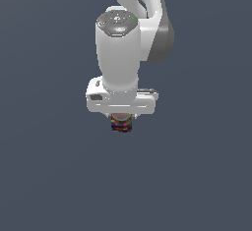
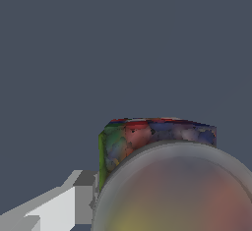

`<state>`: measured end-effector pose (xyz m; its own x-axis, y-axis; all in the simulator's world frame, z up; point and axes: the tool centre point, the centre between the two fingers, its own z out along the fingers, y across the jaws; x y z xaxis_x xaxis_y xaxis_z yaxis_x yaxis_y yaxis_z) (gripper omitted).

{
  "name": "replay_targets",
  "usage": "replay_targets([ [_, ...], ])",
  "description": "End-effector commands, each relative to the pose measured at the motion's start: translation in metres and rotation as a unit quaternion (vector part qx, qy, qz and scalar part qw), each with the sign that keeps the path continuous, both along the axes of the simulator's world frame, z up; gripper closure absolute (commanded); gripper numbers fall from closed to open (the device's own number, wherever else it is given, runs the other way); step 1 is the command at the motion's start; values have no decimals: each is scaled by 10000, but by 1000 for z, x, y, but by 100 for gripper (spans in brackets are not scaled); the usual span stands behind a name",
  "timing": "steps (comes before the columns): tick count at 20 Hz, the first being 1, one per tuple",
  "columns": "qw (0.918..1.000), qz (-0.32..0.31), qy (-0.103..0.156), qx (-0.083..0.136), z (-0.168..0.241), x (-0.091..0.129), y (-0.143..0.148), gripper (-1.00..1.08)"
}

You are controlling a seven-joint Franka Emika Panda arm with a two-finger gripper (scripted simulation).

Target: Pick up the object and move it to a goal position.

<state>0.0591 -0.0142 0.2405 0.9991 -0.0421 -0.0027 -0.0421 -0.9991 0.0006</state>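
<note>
The object (image 1: pixel 121 124) is a tiny dark stubby cylinder with red, blue and green speckled sides. In the exterior view it sits directly under the white hand of my gripper (image 1: pixel 121 122), whose fingers are hidden by the hand. In the wrist view the object (image 2: pixel 147 136) is very close and large, and its greyish round top fills the lower part. One grey fingertip (image 2: pixel 74 203) lies against its side. The other finger is out of frame. The gripper looks shut on the object.
A plain dark grey-blue surface (image 1: pixel 44 176) spreads all around the arm. No goal marker or other thing shows in either view.
</note>
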Motion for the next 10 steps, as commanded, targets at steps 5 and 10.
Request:
replay_targets([
  [5,10000,-2,-13,2,21,11,7,108],
  [10,10000,-2,-13,2,24,13,9,108],
])
